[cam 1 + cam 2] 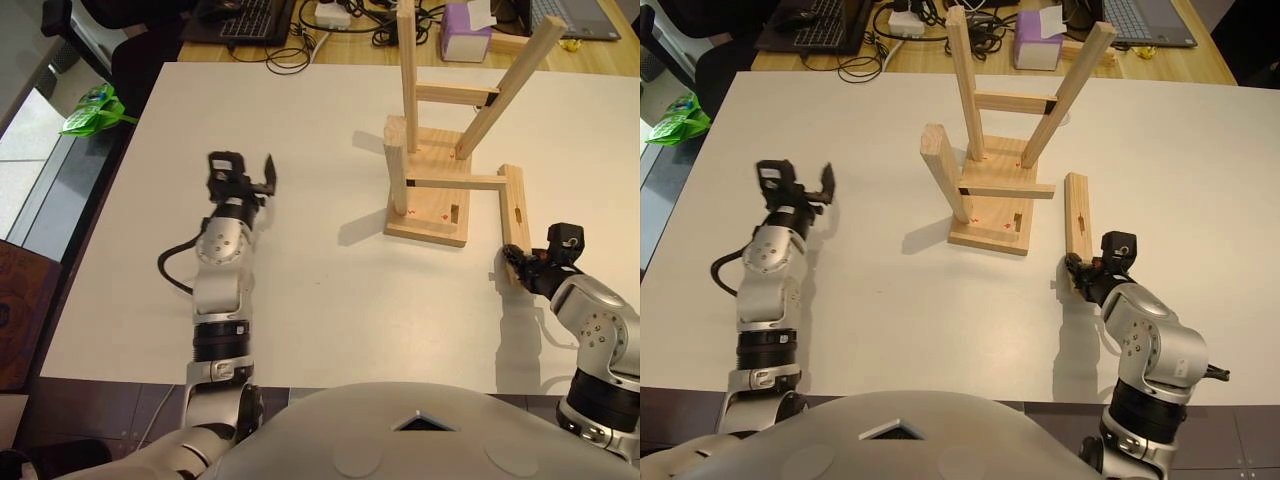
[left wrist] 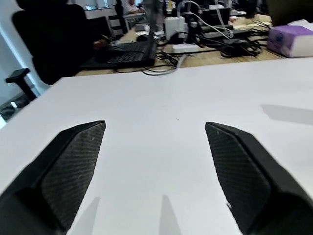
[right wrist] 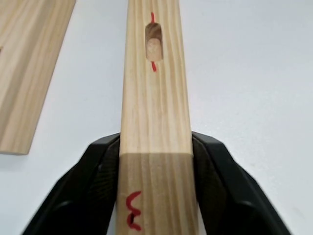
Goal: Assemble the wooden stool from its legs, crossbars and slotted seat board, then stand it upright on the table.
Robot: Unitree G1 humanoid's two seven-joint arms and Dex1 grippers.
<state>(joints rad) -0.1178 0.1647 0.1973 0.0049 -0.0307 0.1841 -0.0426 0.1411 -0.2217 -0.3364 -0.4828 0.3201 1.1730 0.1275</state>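
The slotted seat board (image 1: 430,218) lies flat on the white table, with three legs standing up from it: two tall ones (image 1: 408,70) (image 1: 510,85) at the back and one (image 1: 396,185) at the front left. One crossbar (image 1: 455,96) joins the back pair, and a second crossbar (image 1: 455,182) runs right from the front leg. Right of the board lies a loose leg (image 3: 155,98) with a red-marked slot (image 3: 153,43). My right gripper (image 1: 515,265) is shut on its near end. My left gripper (image 1: 245,175) is moving fast, open, over bare table, far left of the stool.
Behind the table's far edge is a desk with a keyboard (image 1: 245,18), cables, a power strip (image 1: 330,14) and a purple tissue box (image 1: 466,32). A green bag (image 1: 92,110) lies off the table's left side. Bare tabletop spreads between the arms.
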